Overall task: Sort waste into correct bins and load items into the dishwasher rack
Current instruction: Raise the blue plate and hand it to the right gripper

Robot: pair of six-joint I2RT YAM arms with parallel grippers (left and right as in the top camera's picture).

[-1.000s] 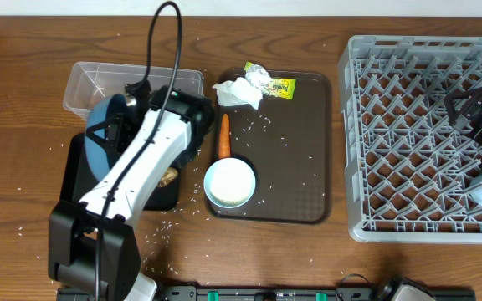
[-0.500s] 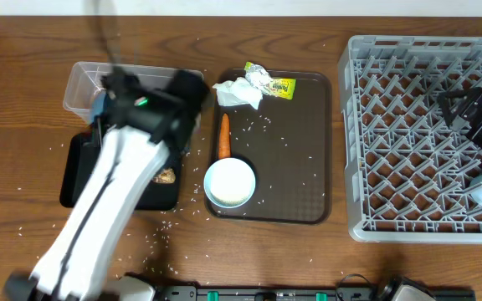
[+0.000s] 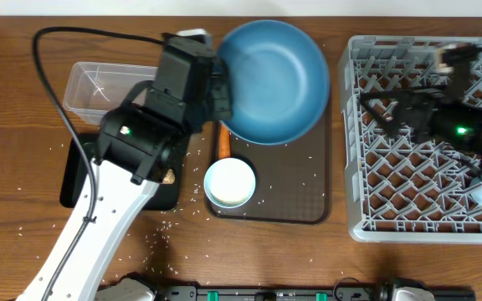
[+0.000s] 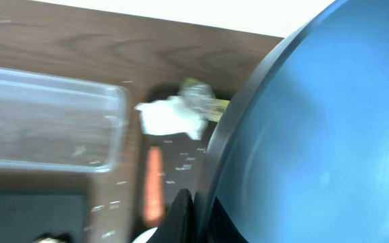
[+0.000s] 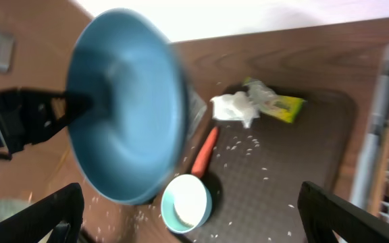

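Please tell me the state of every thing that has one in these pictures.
blue plate: held up above the tray
left gripper: shut on the blue plate rim
white bowl: upright on the tray
carrot: lying flat on the tray
right gripper: open above the rack

A flat dark-brown serving tray (image 3: 295,186) lies on the wooden table (image 3: 15,125).

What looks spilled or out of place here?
Loose rice grains are scattered over the wooden table beside the brown tray and across the tray itself. Nothing looks broken; the left gripper holds the blue plate above the tray.
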